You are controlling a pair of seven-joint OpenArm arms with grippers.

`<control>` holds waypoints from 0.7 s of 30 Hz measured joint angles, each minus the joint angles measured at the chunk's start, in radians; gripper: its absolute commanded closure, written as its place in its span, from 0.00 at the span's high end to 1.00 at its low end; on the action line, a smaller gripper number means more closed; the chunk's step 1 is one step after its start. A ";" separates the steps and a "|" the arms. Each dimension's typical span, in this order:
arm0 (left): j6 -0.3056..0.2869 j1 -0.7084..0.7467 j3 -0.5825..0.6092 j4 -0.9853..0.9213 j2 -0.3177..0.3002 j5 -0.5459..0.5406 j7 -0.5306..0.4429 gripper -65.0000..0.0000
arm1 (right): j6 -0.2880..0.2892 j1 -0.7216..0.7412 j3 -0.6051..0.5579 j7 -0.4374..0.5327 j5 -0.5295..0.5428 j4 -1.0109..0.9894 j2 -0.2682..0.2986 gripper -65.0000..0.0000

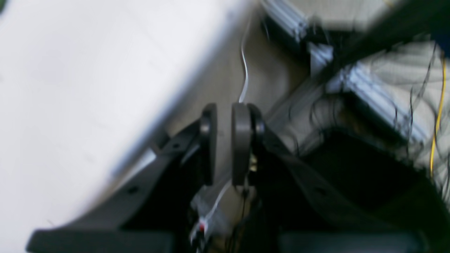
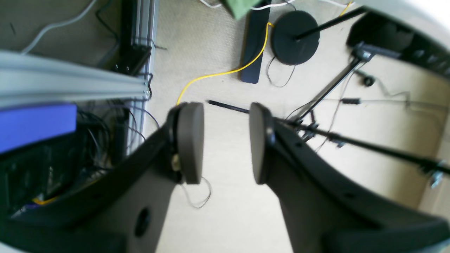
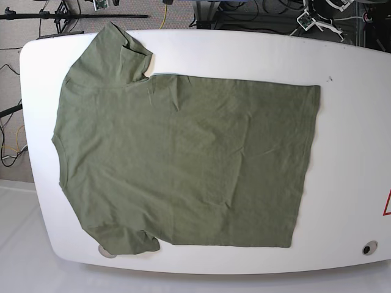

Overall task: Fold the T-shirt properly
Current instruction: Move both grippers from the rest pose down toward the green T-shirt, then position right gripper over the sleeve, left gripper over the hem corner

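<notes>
1. Across the middle of the base view, the T-shirt [image 3: 183,165] lies spread flat on the white table [image 3: 348,122], neck toward the left of the frame and hem toward the right.
2. One sleeve points to the upper left of the frame; the other sits at the lower left, its edge at the table's near rim.
3. Light wrinkles run over the olive-green cloth; the hem edge at the right is nearly straight.
4. A bit of each arm shows at the top edge of the base view.
5. In the left wrist view, which is blurred, the left gripper [image 1: 224,140] fills the lower centre with its two dark pads apart by a narrow gap and nothing between them.
6. The table's white edge takes up the left of that frame; carpet, a thin white cable [image 1: 244,70] and aluminium framing lie to the right.
7. In the right wrist view, the right gripper [image 2: 226,140] has its pads spread with a clear gap and empty, over beige floor.
8. A small corner of green cloth shows at the top centre of that frame.
9. A yellow cable [image 2: 225,72] curves across the floor above the pads; a round black stand base [image 2: 295,37] sits at the upper right.
</notes>
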 measured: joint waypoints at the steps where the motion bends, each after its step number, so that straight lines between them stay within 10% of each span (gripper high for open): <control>1: -0.002 0.000 0.002 0.006 -0.001 -0.005 -0.006 0.02 | -0.001 -0.003 -0.002 0.000 0.006 0.015 0.003 0.30; 21: -0.105 -0.017 0.002 0.042 0.003 0.021 -0.051 0.01 | -0.013 0.039 -0.016 -0.150 0.228 0.256 0.119 0.30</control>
